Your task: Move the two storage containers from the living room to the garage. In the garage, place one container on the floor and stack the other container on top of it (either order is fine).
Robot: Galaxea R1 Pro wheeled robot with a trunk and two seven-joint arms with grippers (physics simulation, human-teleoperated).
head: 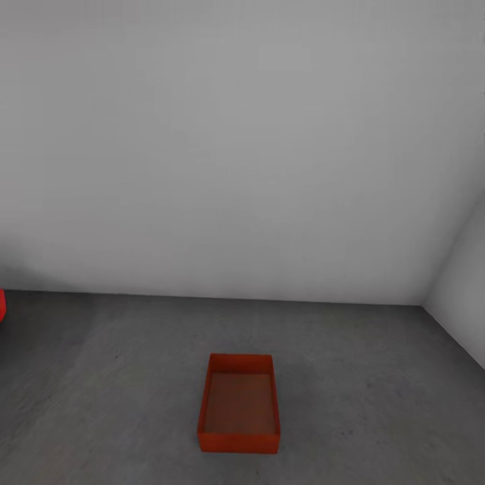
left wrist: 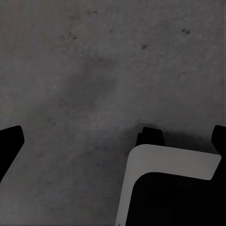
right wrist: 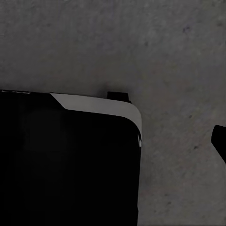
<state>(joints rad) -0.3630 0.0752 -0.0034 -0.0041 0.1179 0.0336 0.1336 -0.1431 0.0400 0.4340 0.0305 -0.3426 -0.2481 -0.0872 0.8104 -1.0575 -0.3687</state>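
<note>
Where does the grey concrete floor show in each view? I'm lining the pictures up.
Head view: the floor spans the lower part, below the white wall, with a storage container standing on it.
Left wrist view: floor surrounds a white-edged black robot part.
Right wrist view: floor borders a similar part.
Shared landmark: the mottled concrete itself.

a red-orange storage container is shown. the floor is mottled dull grey. the wall is plain white.
</note>
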